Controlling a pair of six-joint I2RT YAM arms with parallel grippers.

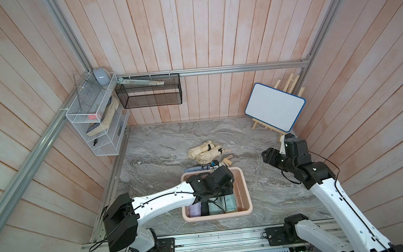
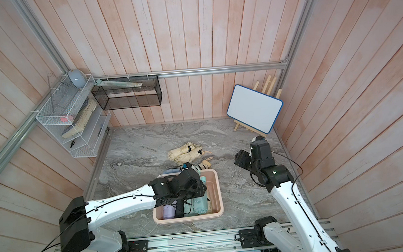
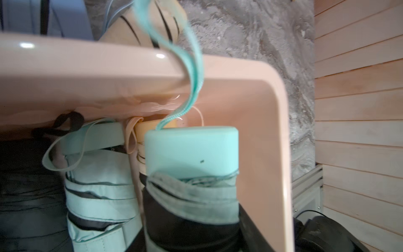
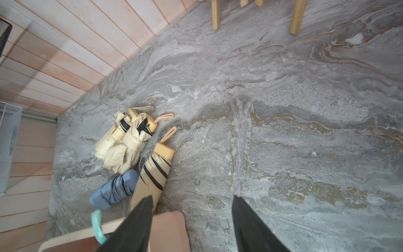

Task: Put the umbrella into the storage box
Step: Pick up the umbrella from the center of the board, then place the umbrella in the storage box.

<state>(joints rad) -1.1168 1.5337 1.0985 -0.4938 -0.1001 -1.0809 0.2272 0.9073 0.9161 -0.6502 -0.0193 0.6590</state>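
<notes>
The pale pink storage box (image 1: 246, 194) (image 2: 219, 194) (image 3: 87, 65) (image 4: 170, 229) stands near the front of the marble floor. My left gripper (image 1: 221, 187) (image 2: 193, 188) (image 3: 192, 235) is over it, shut on a mint-green umbrella (image 1: 229, 202) (image 2: 199, 203) (image 3: 192, 150) that is still in the air over the box's right part. The umbrella's teal strap (image 3: 194, 72) hangs over the rim. Lavender, black and pale green umbrellas lie in the box. My right gripper (image 1: 268, 154) (image 2: 239, 156) (image 4: 192, 198) hovers open over bare floor to the right, holding nothing.
Behind the box lie two cream umbrellas (image 1: 203, 152) (image 4: 126, 139), a blue one (image 1: 194, 169) (image 4: 115, 189) and a beige striped one (image 1: 225, 162) (image 4: 152, 174). A whiteboard on an easel (image 1: 274, 107) stands back right. A white wire rack (image 1: 92, 120) and a black mesh basket (image 1: 148, 93) hang on the walls.
</notes>
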